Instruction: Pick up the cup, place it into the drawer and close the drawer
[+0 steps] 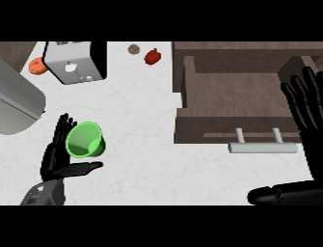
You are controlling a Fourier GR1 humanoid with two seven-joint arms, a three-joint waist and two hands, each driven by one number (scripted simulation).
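Head view: black left hand (59, 159) wide open, straight fingers touching the round green plastic cup (86, 140); black right hand (319, 116) flat open by the brown wooden drawer (231, 94).

Light falls evenly and fairly brightly over the white table (142, 144), which reads pale and faintly mottled with no hot glare. Shadows are soft and weak: a faint grey one lies under the green cup (86, 140) and beside the toaster (77, 61). The inside of the brown drawer (235, 96) is lighter than its front. The black left hand (59, 157) and right hand (319, 120) show only dull sheen along the fingers, with little surface detail. The grey curved body (7, 96) at the left has a smooth gradient from light to dark.
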